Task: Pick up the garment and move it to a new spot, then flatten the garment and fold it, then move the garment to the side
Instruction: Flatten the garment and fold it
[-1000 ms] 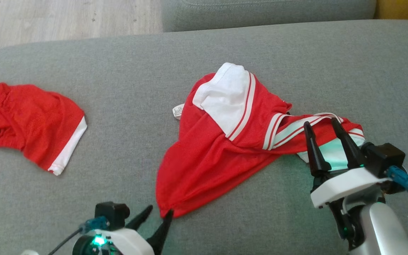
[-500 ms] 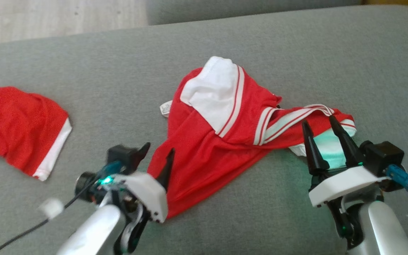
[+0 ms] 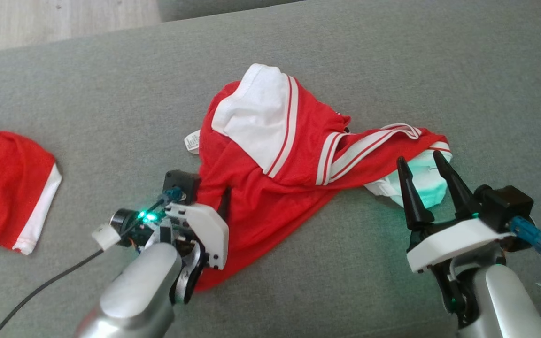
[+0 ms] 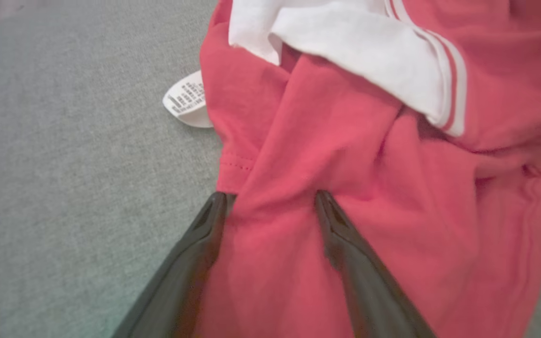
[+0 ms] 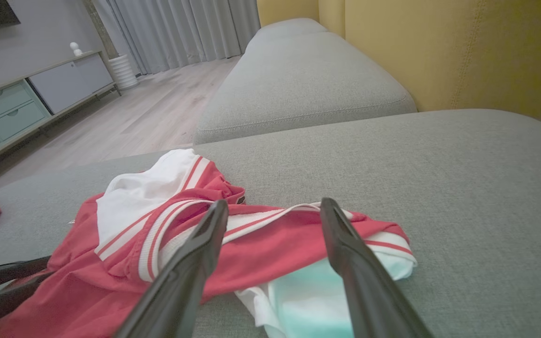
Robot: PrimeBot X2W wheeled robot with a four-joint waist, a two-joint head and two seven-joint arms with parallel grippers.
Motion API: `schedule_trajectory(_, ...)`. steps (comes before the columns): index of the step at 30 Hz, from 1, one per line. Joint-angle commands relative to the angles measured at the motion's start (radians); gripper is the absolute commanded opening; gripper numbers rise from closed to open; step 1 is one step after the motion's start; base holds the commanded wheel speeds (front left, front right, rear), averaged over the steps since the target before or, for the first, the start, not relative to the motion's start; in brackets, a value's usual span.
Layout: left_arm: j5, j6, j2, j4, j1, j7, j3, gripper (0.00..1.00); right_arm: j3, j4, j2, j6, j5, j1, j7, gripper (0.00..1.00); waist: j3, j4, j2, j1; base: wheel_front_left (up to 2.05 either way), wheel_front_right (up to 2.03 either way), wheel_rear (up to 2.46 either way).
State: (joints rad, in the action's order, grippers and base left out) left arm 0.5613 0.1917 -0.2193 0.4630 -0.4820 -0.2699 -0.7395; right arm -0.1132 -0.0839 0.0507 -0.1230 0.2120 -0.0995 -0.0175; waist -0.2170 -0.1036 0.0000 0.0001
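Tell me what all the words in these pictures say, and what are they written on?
White care tag sticking out from the edge of the red garment: rows of tiny dark print, too small and blurred to read.
Nothing else here has words, numbers or signs that can be read.

Left gripper (image 4: 270, 195) spread wide, and a bunched ridge of the red garment (image 4: 345, 155) runs right between the fingers. Past the tips sits its white striped panel (image 4: 369, 51); a care label (image 4: 187, 98) lies just outside one finger, on the grey cushion (image 4: 64, 164).
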Motion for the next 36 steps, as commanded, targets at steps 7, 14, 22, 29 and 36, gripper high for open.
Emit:
schedule_trajectory(7,-0.010,0.013,0.018,0.076,-0.074,0.013,0.025,1.00,-0.036,0.022,0.000,-0.008,0.018,-0.050,0.012,1.00,-0.005,-0.026,0.0000,-0.0001,0.00,0.00,0.00)
schedule_trajectory(14,0.011,-0.053,0.029,0.105,-0.081,0.043,0.012,0.00,-0.025,0.021,0.000,-0.008,0.017,-0.045,0.015,1.00,-0.008,-0.030,0.0000,-0.0001,0.00,0.00,0.00)
schedule_trajectory(22,-0.002,-0.024,0.005,0.104,-0.160,0.220,0.089,0.00,-0.027,0.024,0.000,-0.008,0.023,-0.051,0.017,1.00,-0.015,-0.024,0.0000,-0.0001,0.00,0.00,0.00)
schedule_trajectory(29,-0.007,-0.015,-0.031,0.137,-0.258,0.307,0.145,0.00,-0.032,0.018,0.000,-0.008,0.027,-0.060,0.021,1.00,-0.020,-0.034,0.0000,-0.0001,0.00,0.00,0.00)
schedule_trajectory(36,-0.006,-0.028,-0.031,0.201,-0.278,0.334,0.144,1.00,-0.035,0.007,0.000,-0.008,0.033,-0.063,0.025,1.00,-0.021,-0.039,0.0000,-0.0001,0.00,0.00,0.00)
